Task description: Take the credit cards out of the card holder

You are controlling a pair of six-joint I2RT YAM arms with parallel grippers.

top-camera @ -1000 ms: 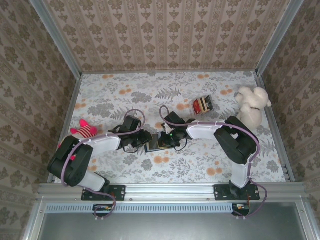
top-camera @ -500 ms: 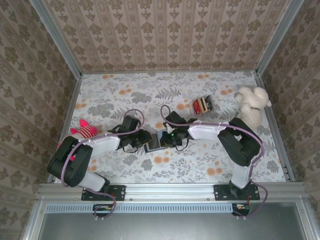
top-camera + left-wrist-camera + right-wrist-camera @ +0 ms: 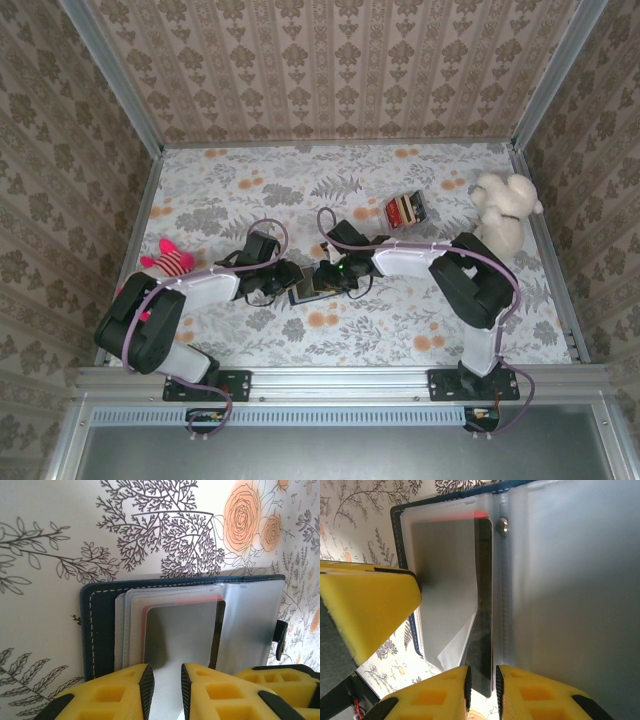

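The card holder (image 3: 308, 290) lies open on the flowered table between my two grippers. In the left wrist view its navy edge (image 3: 100, 630) frames cloudy plastic sleeves, and a credit card with a red rim (image 3: 180, 601) sits inside one. My left gripper (image 3: 292, 280) (image 3: 167, 672) rests on the holder's near part, jaws a little apart over a pale sleeve. My right gripper (image 3: 328, 280) (image 3: 493, 672) is open narrowly, over the end of a dark card (image 3: 482, 605) that lies flat in the sleeve beside the hinge. The left gripper's yellow finger (image 3: 365, 610) shows in the right wrist view.
A red, cream and brown striped block (image 3: 405, 209) lies behind the right arm. A white plush animal (image 3: 503, 212) sits at the right edge and a pink striped toy (image 3: 170, 258) at the left. Patterned walls enclose the table (image 3: 400, 330).
My right gripper has edged slightly left over the holder and its jaws have parted a little. The left arm and the holder have hardly moved.
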